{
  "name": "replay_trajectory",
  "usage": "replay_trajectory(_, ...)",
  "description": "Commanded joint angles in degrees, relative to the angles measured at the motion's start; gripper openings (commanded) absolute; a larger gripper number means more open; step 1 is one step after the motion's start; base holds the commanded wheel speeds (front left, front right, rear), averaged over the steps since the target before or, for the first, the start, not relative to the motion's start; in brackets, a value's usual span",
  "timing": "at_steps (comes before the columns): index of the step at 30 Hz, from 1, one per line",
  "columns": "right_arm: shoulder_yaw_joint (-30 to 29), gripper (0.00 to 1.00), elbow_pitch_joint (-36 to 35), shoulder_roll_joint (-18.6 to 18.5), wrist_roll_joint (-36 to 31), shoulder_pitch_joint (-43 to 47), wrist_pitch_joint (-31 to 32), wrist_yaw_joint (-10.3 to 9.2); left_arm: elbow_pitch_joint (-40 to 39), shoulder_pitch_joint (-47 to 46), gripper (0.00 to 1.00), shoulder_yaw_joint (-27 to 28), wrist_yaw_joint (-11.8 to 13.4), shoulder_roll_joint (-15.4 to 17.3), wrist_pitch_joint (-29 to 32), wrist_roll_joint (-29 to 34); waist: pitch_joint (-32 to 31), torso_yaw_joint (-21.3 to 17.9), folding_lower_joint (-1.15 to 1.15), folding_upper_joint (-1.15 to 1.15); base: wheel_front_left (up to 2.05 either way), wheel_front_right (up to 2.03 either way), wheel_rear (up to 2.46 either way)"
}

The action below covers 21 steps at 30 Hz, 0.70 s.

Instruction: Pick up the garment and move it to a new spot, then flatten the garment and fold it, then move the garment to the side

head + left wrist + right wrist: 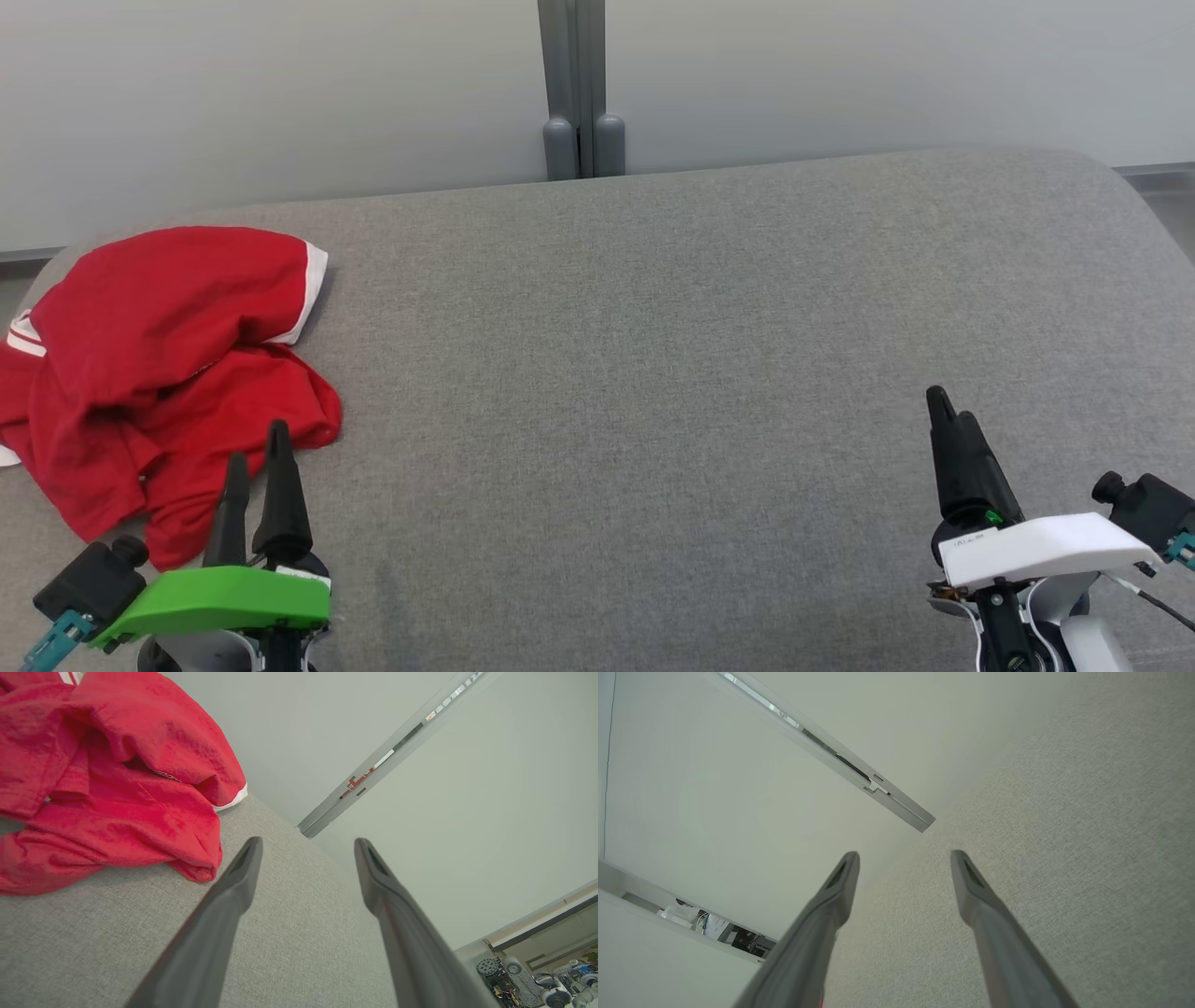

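I am looking at the garment [159, 373] lying crumpled in a heap: red cloth with white trim along a hem, bunched into loose folds at the far left of the grey cushioned surface [653, 355]. My left gripper [257, 443] is hovering just beside the heap's near edge, fingers spread wide and holding nothing. The left wrist view is showing the cloth off to the left of the fingertips, not between them. My right gripper [945, 406] is sitting well apart on the right, spread and empty.
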Motion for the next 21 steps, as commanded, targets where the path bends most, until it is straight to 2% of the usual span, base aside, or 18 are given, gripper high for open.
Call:
replay_trajectory(1,0.3,1.00,-1.0,-0.3,-2.0,-0.2,-0.6,0.02,-1.0,0.1,1.00,-0.3,0.4,0.5,-0.6,2.2,0.0,0.0,0.00,0.00,0.00,0.00,0.00)
replay_trajectory(21,2.1,1.00,-2.2,-0.4,-16.0,0.7,-3.8,0.02,-1.4,1.0,1.00,-3.1,2.1,0.7,-3.8,17.9,-0.1,0.4,0.00,0.00,0.00,0.00,0.00)
